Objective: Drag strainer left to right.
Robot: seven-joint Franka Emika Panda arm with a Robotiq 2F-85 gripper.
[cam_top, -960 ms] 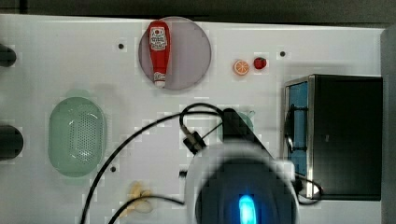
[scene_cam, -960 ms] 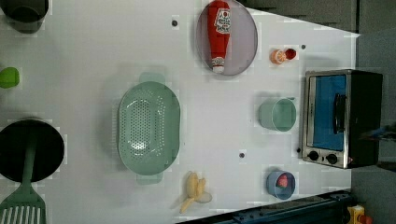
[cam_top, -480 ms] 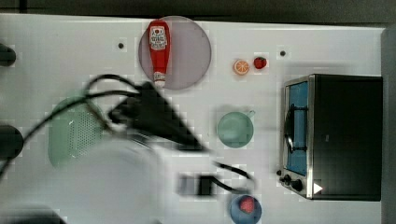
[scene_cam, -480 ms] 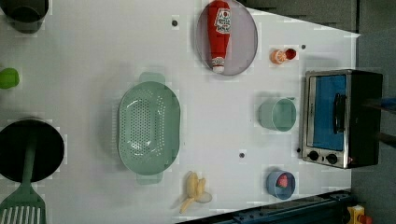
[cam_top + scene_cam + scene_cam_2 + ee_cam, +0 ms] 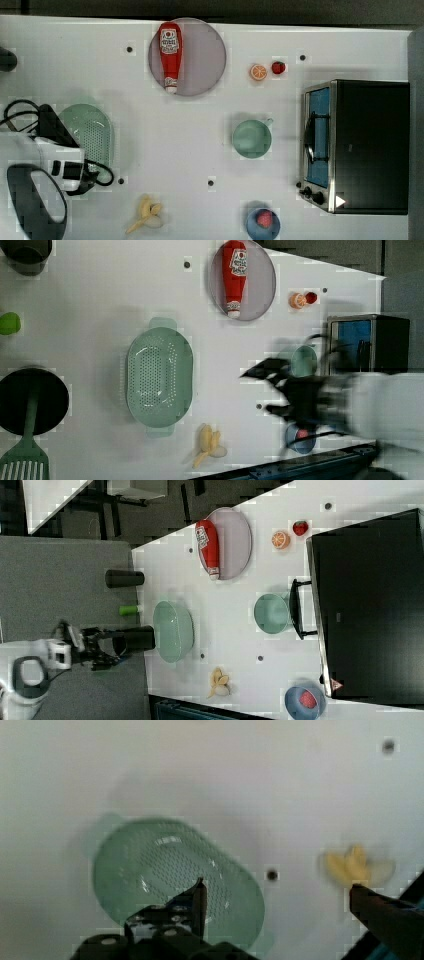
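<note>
Fingers spread wide: my gripper (image 5: 277, 892) hangs above the table (image 5: 200, 150), one finger (image 5: 199, 902) over the strainer (image 5: 175, 885), the other off past its rim toward the banana (image 5: 355, 865). In the top view, the strainer (image 5: 90, 135) lies at the nine o'clock side of the table, the green cup (image 5: 251, 138) well apart toward three o'clock.
</note>
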